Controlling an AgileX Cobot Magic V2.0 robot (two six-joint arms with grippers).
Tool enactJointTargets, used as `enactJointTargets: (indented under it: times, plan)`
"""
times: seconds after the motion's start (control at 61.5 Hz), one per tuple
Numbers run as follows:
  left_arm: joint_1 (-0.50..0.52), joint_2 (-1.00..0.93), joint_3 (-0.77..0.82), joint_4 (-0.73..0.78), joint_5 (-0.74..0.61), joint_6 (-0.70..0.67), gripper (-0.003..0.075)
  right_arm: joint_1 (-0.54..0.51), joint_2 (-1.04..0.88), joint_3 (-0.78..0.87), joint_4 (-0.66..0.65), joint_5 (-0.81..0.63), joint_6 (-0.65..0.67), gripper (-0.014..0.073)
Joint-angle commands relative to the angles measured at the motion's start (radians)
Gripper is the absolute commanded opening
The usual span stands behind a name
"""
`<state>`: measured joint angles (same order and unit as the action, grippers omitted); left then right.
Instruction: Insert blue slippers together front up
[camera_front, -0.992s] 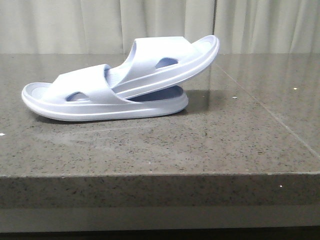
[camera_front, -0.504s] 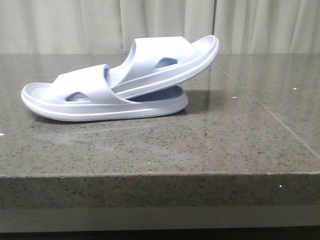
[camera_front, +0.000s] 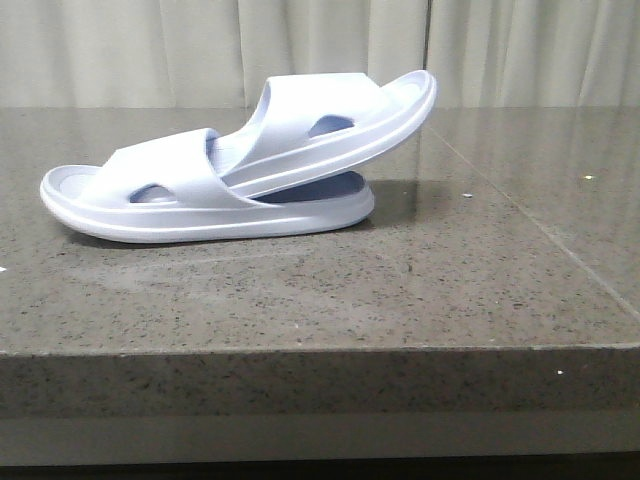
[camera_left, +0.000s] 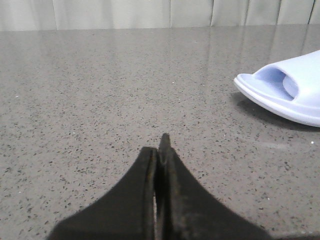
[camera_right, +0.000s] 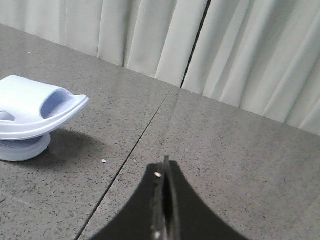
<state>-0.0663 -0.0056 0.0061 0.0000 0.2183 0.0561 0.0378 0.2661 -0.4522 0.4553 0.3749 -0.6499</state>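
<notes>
Blue slippers (camera_front: 235, 165) nested on the table (camera_front: 320, 290), upper tilted toward 2 o'clock; left gripper (camera_left: 159, 150) and right gripper (camera_right: 165, 172) pressed together, empty, apart; insertion apparently complete; next, merely retreat.

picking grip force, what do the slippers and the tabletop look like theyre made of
The blue slippers look like moulded foam, probably EVA: thick one-piece soles, rounded edges, an even matte surface with no stitching. The tabletop looks like polished stone or quartz composite: grey speckled grain, glossy reflections of the curtain, and a thin seam line.

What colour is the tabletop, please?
Dark grey speckled stone tabletop, best in the front view.
</notes>
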Motion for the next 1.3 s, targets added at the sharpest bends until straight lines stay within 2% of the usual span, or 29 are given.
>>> enactJointTargets:
  times: [0.0,0.358,0.455,0.52,0.716,0.813,1.057,1.285]
  plan:
    - [-0.007,-0.023,0.019,0.0,-0.088,-0.008,-0.0019,0.002,0.007,-0.024,0.013,-0.078,-0.006,-0.006]
    - [-0.007,-0.023,0.019,0.0,-0.088,-0.008,-0.0019,0.001,0.007,-0.016,0.015,-0.087,-0.003,-0.006]
    - [-0.007,-0.023,0.019,0.0,-0.088,-0.008,-0.0019,0.001,0.007,0.016,0.026,-0.1,0.043,-0.006]
    - [-0.007,-0.023,0.019,0.0,-0.088,-0.008,-0.0019,0.001,0.007,0.065,-0.021,-0.127,0.136,-0.006]
    - [-0.007,-0.023,0.019,0.0,-0.088,-0.008,-0.0019,0.001,-0.044,0.224,-0.265,-0.255,0.588,-0.006]
    - [-0.007,-0.023,0.019,0.0,-0.088,-0.008,-0.0019,0.002,-0.104,0.3,-0.335,-0.313,0.696,-0.006]
    - [-0.007,-0.023,0.019,0.0,-0.088,-0.008,-0.0019,0.047,-0.251,0.45,-0.374,-0.312,0.701,-0.006]
    - [-0.007,-0.023,0.019,0.0,-0.088,-0.008,-0.0019,0.069,-0.291,0.477,-0.395,-0.304,0.682,-0.006]
